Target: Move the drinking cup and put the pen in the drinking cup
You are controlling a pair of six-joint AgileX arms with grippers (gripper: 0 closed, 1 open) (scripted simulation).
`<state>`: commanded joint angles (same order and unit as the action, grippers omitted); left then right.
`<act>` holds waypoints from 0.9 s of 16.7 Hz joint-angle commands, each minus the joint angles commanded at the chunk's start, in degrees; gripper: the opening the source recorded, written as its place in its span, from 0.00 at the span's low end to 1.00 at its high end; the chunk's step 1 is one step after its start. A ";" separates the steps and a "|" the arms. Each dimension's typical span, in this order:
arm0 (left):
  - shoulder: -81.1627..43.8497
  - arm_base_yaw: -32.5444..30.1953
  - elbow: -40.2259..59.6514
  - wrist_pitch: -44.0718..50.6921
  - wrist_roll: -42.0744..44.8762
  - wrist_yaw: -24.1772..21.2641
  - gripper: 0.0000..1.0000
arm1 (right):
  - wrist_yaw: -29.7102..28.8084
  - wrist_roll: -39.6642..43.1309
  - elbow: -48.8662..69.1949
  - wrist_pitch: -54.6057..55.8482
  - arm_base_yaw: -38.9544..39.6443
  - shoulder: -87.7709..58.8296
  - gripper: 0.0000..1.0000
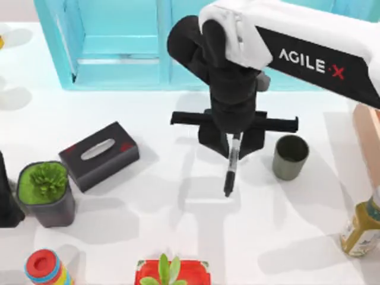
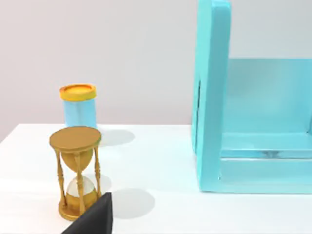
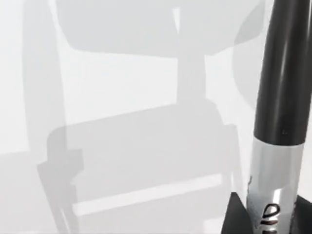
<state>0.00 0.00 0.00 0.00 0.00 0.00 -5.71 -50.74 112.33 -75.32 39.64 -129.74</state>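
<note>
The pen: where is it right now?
In the top view the pen hangs from the right gripper near the table's middle, just left of the drinking cup.

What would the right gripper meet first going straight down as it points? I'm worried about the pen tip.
Likely bare table: the right gripper holds the pen left of the drinking cup.

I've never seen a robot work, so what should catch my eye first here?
The right gripper at the table's middle, holding the black pen hanging tip-down above the white table. Just to its right stands the olive-grey drinking cup, empty. Behind them is a bright turquoise shelf.
</note>
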 joint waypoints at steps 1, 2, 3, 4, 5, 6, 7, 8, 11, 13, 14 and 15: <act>0.00 0.00 0.00 0.00 0.00 0.00 1.00 | 0.00 -0.33 -0.84 -0.28 0.31 1.00 0.00; 0.00 0.00 0.00 0.00 0.00 0.00 1.00 | 0.00 -0.70 -1.75 -0.59 0.65 2.15 0.00; 0.00 0.00 0.00 0.00 0.00 0.00 1.00 | 0.02 -1.15 -2.73 -0.96 1.07 3.44 0.00; 0.00 0.00 0.00 0.00 0.00 0.00 1.00 | 0.05 -1.63 -3.73 -1.36 1.54 4.76 0.00; 0.00 0.00 0.00 0.00 0.00 0.00 1.00 | 0.09 -2.08 -4.65 -1.70 1.99 5.98 0.00; 0.00 0.00 0.00 0.00 0.00 0.00 1.00 | 0.13 -2.41 -5.39 -1.94 2.33 6.91 0.00; 0.00 0.00 0.00 0.00 0.00 0.00 1.00 | 0.16 -2.58 -5.82 -2.05 2.52 7.47 0.00; 0.00 0.00 0.00 0.00 0.00 0.00 1.00 | 0.16 -2.60 -5.87 -2.06 2.54 7.53 0.00; 0.00 0.00 0.00 0.00 0.00 0.00 1.00 | 0.19 -2.62 -5.67 -1.94 2.22 7.28 0.00; 0.00 0.00 0.00 0.00 0.00 0.00 1.00 | -0.11 -2.37 -6.19 -1.67 2.26 7.13 0.00; 0.00 0.00 0.00 0.00 0.00 0.00 1.00 | -0.71 -1.85 -7.14 -1.00 2.35 6.93 0.00; 0.00 0.00 0.00 0.00 0.00 0.00 1.00 | -1.61 -1.10 -8.42 0.18 2.49 6.79 0.00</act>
<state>0.00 0.00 0.00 0.00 0.00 0.00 -7.32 -51.84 103.91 -75.14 42.13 -122.95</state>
